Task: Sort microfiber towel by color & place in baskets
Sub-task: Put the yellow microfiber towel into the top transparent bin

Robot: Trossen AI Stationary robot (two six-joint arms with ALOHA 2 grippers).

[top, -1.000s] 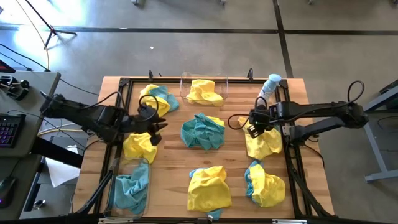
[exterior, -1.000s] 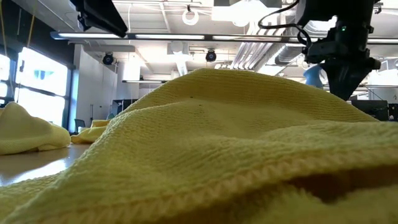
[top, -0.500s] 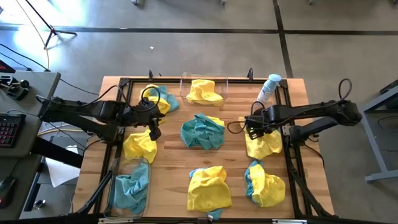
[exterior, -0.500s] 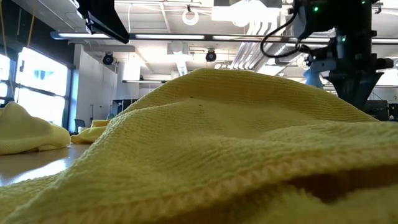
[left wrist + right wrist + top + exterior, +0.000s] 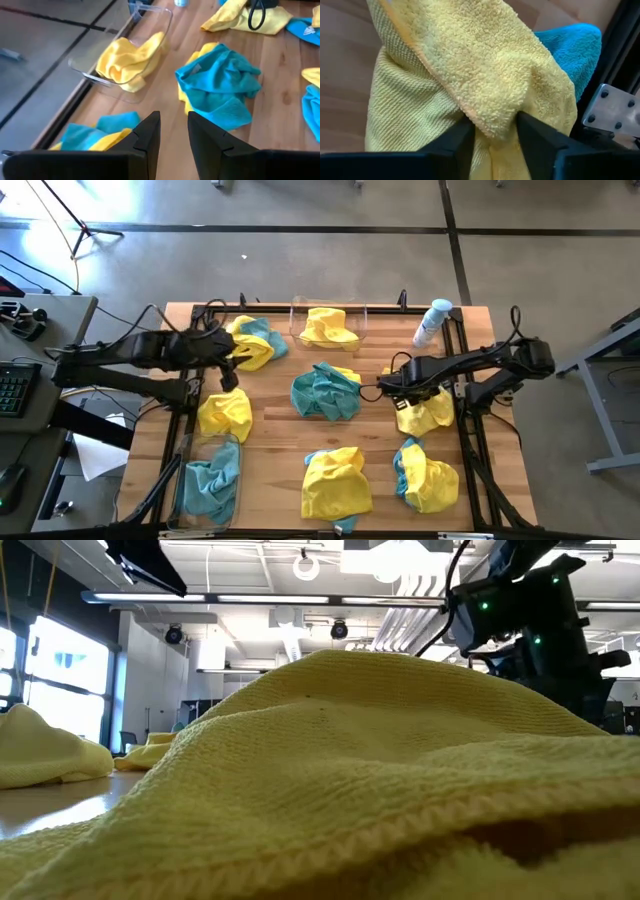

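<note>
The right gripper [image 5: 408,383], right of center in the overhead frame, pinches a fold of a yellow towel [image 5: 485,75] between its two fingers, which stand narrowly apart around the cloth. That towel lies bunched on the table [image 5: 375,465] with a teal cloth [image 5: 572,42] just behind it, close to the dark frame rail [image 5: 468,445] on the right edge. The left gripper [image 5: 174,131], upper left, hovers with a slim gap between its fingers and nothing in them, above a yellow-and-teal heap [image 5: 255,340]. Two clear baskets are in view: one [image 5: 362,320] at top center holds a yellow towel, one [image 5: 190,498] at lower left holds a teal one. Six heaps of cloth lie loose, among them the teal pile [image 5: 325,392] at center. Bare wood shows between heaps. A spray bottle [image 5: 432,322] stands at upper right.
</note>
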